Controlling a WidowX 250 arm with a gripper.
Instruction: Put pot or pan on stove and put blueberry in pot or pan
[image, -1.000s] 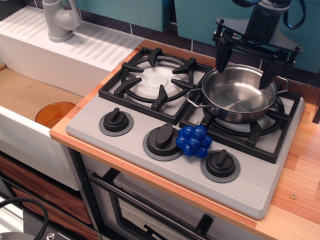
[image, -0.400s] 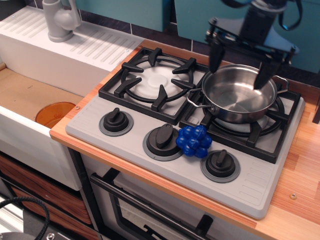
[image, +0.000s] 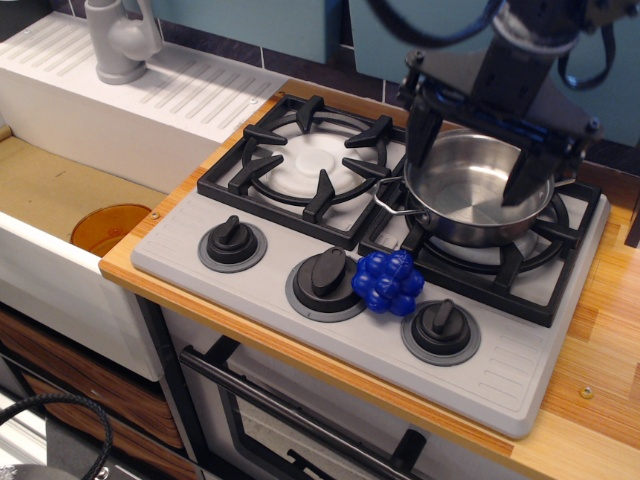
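The shiny steel pot (image: 470, 195) sits on the right burner grate of the grey stove (image: 300, 330). The blueberry (image: 388, 281), a cluster of glossy blue balls, lies on the stove's front panel between the middle and right black knobs. My gripper (image: 470, 150) hangs above the pot, open and empty, with one black finger (image: 420, 130) at the pot's left rim and the other (image: 525, 180) over its right side.
The left burner (image: 312, 160) is bare. A white sink with a grey faucet (image: 120, 40) stands at the far left, with an orange cup (image: 108, 228) below. Wooden counter (image: 600, 330) runs along the stove's right.
My gripper has risen from the pot and come toward the camera, still open. The pot and blueberry have not moved.
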